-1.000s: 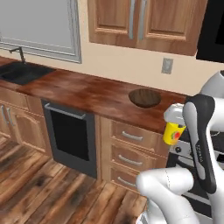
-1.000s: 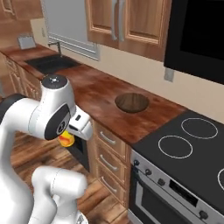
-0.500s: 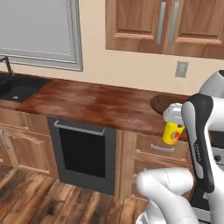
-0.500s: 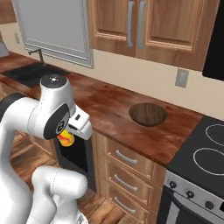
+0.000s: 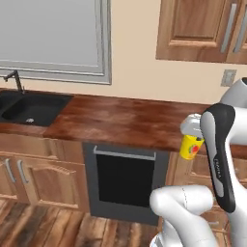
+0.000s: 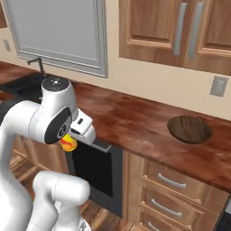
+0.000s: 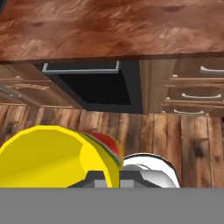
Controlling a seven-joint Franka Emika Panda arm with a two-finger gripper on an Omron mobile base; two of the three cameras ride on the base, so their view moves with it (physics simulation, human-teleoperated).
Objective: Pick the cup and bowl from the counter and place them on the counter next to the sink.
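Off counter (image 5: 120, 120), cup (image 5: 190, 146) in gripper (image 5: 192, 137)

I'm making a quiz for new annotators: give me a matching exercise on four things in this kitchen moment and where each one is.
Things:
1. cup
2. bowl
3. sink
4. window

Places:
A. on the wall above the sink
B. set into the counter at the far left
C. held in the shut tool, in front of the counter edge
D. resting on the counter at the right

Pairs: 1-C, 2-D, 3-B, 4-A

Cup (image 6: 67, 142) under arm, bowl (image 6: 189, 129) on counter (image 6: 131, 122)
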